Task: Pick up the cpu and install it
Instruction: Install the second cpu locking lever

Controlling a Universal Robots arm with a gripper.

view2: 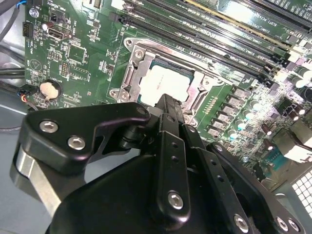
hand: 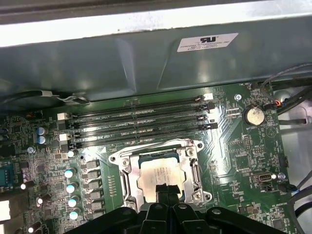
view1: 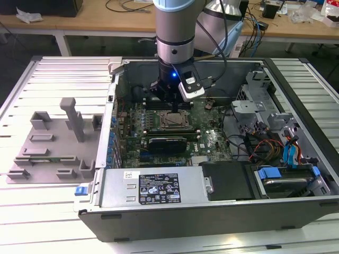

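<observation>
The cpu (hand: 158, 173), a flat square chip with a silver top, lies flat inside the metal-framed socket (hand: 194, 168) on the green motherboard (hand: 243, 146). It also shows in the second wrist view as the cpu (view2: 165, 80) and in the exterior view as the cpu (view1: 172, 120). My gripper (hand: 165, 188) hangs above the chip. Its two black fingers are pressed together with nothing between them. I cannot tell if the tips touch the chip. The gripper (view2: 168, 101) covers part of the chip's edge. In the exterior view the gripper (view1: 170, 101) stands straight over the socket.
Black memory slots (hand: 141, 122) run beside the socket, with the case wall (hand: 146, 63) behind them. A power supply (view1: 153, 186) fills the case front. Drive bays and cables (view1: 275, 143) crowd the exterior view's right. A grey fixture plate (view1: 53, 143) lies outside the case, on the exterior view's left.
</observation>
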